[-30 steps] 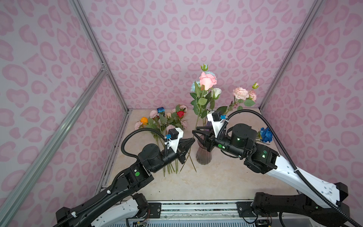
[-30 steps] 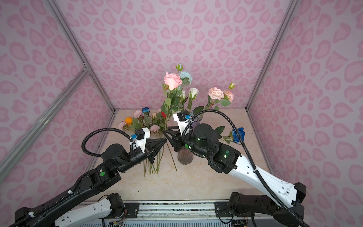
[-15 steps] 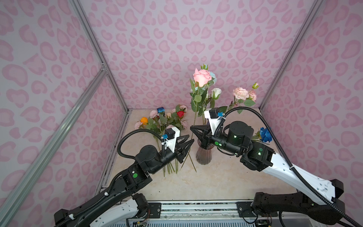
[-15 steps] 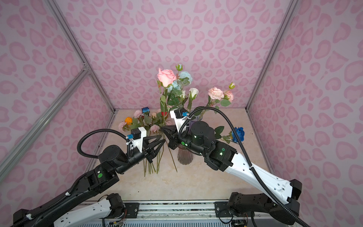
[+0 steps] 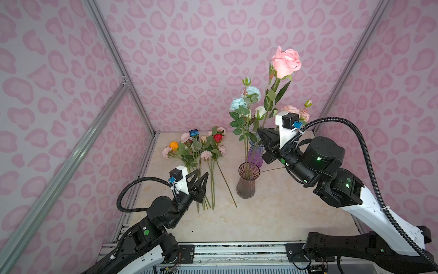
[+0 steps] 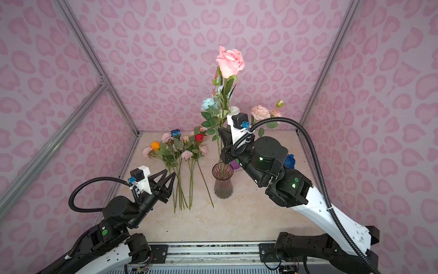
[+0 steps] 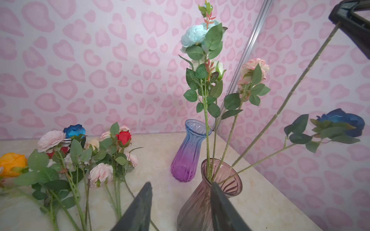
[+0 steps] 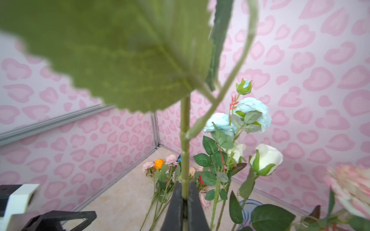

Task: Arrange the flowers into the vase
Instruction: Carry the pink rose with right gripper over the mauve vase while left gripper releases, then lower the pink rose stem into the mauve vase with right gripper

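With right claw (image 8: 185, 188) pinched shut on stem of pink rose (image 5: 286, 62), foot seemingly inside brown vase (image 5: 246, 187), left claw (image 5: 202, 172) half open and empty near loose flowers (image 5: 196, 151): risk of tipping vase or snagging leaves (image 5: 239, 116) if shoved down aslant.

I count two vases: the smoky-pink vase (image 5: 246, 187) and a blue-purple vase (image 7: 187, 156) just behind it. Five flowers (image 7: 195, 38) put stems into its mouth, my pink rose (image 5: 285, 62) among them. Left of it lie about six loose flowers (image 5: 194, 148).

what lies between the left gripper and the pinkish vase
Green flower stems lie flat between the left gripper and the pinkish vase, seen in both top views.
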